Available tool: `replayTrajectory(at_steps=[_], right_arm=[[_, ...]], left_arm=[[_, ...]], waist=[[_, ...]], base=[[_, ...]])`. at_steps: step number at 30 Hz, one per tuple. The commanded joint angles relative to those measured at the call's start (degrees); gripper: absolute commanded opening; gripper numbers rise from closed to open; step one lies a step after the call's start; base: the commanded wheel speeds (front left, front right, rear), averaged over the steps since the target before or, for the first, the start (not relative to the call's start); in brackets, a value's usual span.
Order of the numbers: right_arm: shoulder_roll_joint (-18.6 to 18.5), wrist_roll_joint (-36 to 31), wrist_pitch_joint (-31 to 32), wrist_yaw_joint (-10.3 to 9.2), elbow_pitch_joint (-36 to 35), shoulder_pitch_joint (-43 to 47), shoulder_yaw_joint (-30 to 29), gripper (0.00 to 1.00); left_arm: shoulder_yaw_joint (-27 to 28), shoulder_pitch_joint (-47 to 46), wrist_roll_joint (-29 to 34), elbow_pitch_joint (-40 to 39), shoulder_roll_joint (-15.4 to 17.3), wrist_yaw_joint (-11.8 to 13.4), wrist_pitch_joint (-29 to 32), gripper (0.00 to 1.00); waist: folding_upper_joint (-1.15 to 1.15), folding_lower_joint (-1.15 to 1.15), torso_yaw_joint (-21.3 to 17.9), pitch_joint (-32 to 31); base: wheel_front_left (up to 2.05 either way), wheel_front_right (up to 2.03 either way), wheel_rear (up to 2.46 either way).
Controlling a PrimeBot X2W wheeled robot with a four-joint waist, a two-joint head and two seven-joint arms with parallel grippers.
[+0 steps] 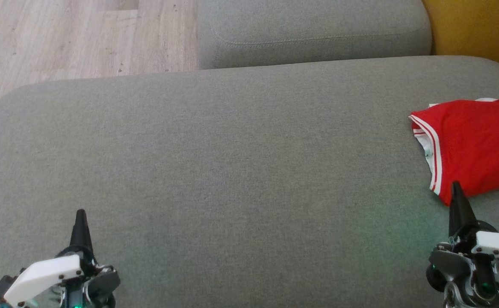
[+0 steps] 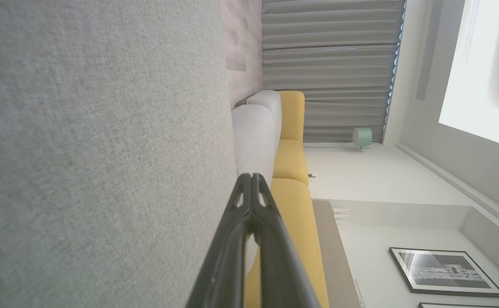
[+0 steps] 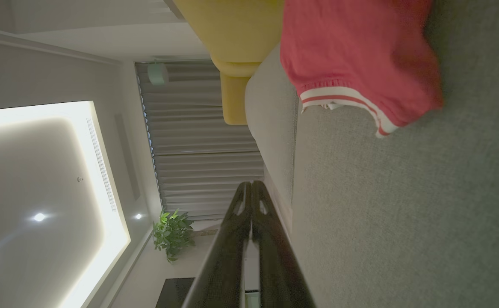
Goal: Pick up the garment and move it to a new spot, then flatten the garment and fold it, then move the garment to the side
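The garment (image 1: 473, 145) is red with white striped trim, lying folded on the grey sofa seat (image 1: 232, 171) at the far right, partly cut off by the picture's edge. In the right wrist view the garment (image 3: 356, 55) lies ahead of the fingers. My right gripper (image 1: 456, 186) is shut, its tip just at the garment's near edge, holding nothing. My left gripper (image 1: 81, 213) is shut and empty at the lower left, far from the garment. Both pairs of fingers meet at the tip in the left wrist view (image 2: 251, 176) and the right wrist view (image 3: 251, 184).
A second grey cushion (image 1: 313, 30) stands behind the seat. Wooden floor (image 1: 61, 38) lies past the seat's left edge. A yellow cushion (image 1: 476, 25) is at the far right back. The broad middle of the seat is bare fabric.
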Motion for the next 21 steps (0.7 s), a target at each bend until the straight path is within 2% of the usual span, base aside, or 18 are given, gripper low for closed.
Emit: replayTrajectory(at_steps=[1,21], right_arm=[[-0.7,-0.1,0.5,0.22,-2.2,-3.0,0.9,0.0],[-0.5,-0.4,0.7,0.22,-2.2,-3.0,0.6,0.0]], left_arm=[[2.3,-2.8,-0.3,-2.1,0.2,-0.4,0.3,0.0],[2.3,-2.8,-0.2,-2.1,0.2,-0.4,0.4,0.0]], waist=[[0.0,0.0,0.0,0.0],[0.0,0.0,0.0,0.0]], base=[[0.0,0.0,0.0],[0.0,0.0,0.0]])
